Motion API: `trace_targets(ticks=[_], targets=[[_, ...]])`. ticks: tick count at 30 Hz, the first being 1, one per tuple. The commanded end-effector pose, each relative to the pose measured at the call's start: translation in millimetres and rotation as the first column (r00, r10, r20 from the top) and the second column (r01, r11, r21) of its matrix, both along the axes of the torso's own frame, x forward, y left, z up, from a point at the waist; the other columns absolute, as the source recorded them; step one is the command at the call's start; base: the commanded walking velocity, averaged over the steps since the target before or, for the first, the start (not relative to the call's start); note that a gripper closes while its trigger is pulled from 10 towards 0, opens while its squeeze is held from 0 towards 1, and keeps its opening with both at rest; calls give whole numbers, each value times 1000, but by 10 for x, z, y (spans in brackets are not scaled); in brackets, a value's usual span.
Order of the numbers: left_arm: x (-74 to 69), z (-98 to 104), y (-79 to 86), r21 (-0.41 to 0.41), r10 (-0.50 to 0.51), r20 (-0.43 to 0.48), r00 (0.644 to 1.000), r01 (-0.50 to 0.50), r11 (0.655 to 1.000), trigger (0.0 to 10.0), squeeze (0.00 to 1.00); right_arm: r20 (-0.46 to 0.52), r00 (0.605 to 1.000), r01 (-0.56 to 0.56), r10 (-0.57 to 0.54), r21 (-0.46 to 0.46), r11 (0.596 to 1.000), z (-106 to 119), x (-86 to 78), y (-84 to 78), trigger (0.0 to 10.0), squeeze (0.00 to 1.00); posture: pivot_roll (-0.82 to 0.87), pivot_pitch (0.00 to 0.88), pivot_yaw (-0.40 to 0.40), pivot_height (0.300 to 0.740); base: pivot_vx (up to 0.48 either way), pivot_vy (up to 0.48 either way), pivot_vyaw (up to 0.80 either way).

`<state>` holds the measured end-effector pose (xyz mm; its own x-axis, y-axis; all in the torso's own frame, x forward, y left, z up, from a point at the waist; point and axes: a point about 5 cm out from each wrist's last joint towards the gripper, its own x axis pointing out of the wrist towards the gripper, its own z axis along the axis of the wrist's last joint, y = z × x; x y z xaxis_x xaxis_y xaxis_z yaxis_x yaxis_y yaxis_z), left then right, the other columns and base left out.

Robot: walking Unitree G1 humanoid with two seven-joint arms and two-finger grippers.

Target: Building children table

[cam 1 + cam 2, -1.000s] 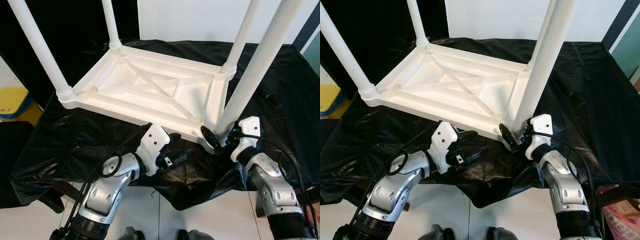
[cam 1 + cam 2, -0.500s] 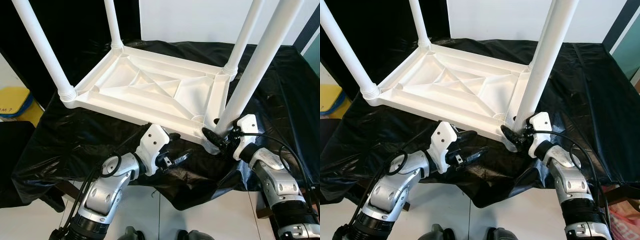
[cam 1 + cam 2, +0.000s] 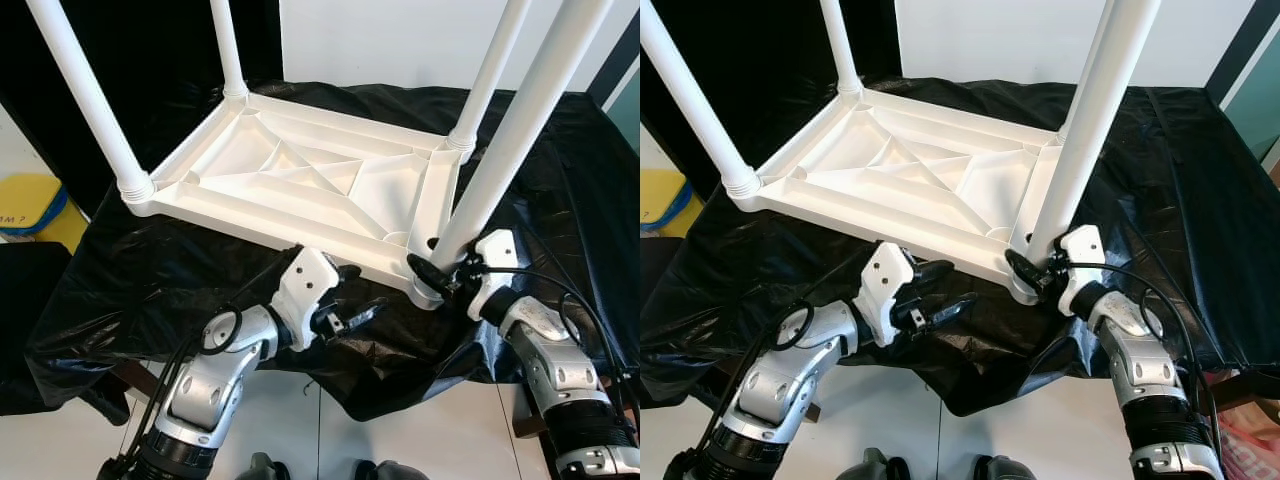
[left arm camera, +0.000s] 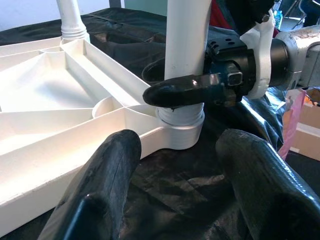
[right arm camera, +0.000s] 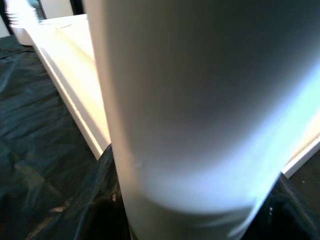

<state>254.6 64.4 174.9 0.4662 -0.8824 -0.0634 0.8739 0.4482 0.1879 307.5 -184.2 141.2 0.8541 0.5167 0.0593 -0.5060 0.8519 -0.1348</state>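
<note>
Four white legs stand up from the upturned children's table (image 3: 300,180), which lies top-down on a counter (image 3: 560,160) draped in black plastic sheet (image 3: 150,280). It looks like light, hollow, stiff moulded plastic with smooth, probably slippery tubes, so the best hold is low on a leg, near its ribbed collar, where leverage is small. The right end effector (image 3: 437,277) is clenched on the near-right leg (image 3: 500,150) just above its socket, at about 5 o'clock on the frame; the left wrist view shows a black finger wrapped across the tube. The left end effector (image 3: 938,292) hovers released, fingers spread, just beside the near rail at 6 o'clock. The near rail lies close to the counter's front edge, so I judge a pull toward the robot risks sliding the frame off on the slick sheet. Open room lies toward 3 o'clock.
</note>
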Motion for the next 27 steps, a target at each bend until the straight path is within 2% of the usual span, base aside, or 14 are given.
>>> trace_targets(ticks=[1, 9, 10, 13, 14, 18, 22, 25, 26, 27], targets=[[4, -5, 6, 0, 48, 1, 999, -48, 999, 10000, 0, -39, 998, 56, -56, 6, 998, -73, -12, -28, 10000, 0, -34, 127, -28, 740, 0, 0, 0], [-1, -8, -7, -3, 46, -3, 999, -46, 999, 10000, 0, -24, 974, 227, -227, 49, 973, -47, -36, 17, 10000, 0, -43, 132, -31, 740, 0, 0, 0], [-2, -11, -12, -4, 45, -4, 999, -45, 999, 10000, 0, -28, 954, 300, -299, 58, 952, -68, -58, 42, 10000, 0, -45, 132, -32, 740, 0, 0, 0], [-2, -12, -13, -4, 45, -4, 999, -45, 999, 10000, 0, -30, 946, 325, -324, 59, 944, -79, -65, 46, 10000, 0, -45, 132, -32, 740, 0, 0, 0], [-3, -12, -17, -6, 44, -5, 999, -44, 999, 10000, 0, -47, 914, 406, -403, 63, 912, -124, -91, 63, 10000, 0, -46, 135, -34, 740, 0, 0, 0], [-5, -13, -19, -7, 44, -6, 999, -44, 999, 10000, 0, -68, 885, 465, -461, 60, 883, -169, -122, 98, 10000, 0, -46, 134, -35, 740, 0, 0, 0], [-8, -18, -23, -8, 44, -8, 999, -44, 999, 10000, 0, -112, 821, 568, -560, 60, 821, -268, -184, 205, 10000, 0, -42, 136, -40, 740, 0, 0, 0], [-8, -19, -24, -8, 44, -8, 999, -44, 999, 10000, 0, -121, 812, 581, -571, 62, 812, -278, -192, 223, 10000, 0, -42, 136, -40, 740, 0, 0, 0], [-8, -18, -23, -9, 46, -7, 999, -46, 999, 10000, 0, -136, 792, 607, -595, 74, 792, -289, -200, 259, 10000, 0, -39, 137, -41, 740, 0, 0, 0], [-8, -18, -23, -9, 46, -7, 999, -46, 999, 10000, 0, -136, 792, 607, -595, 74, 792, -289, -200, 259, 10000, 0, -39, 137, -41, 740, 0, 0, 0]])
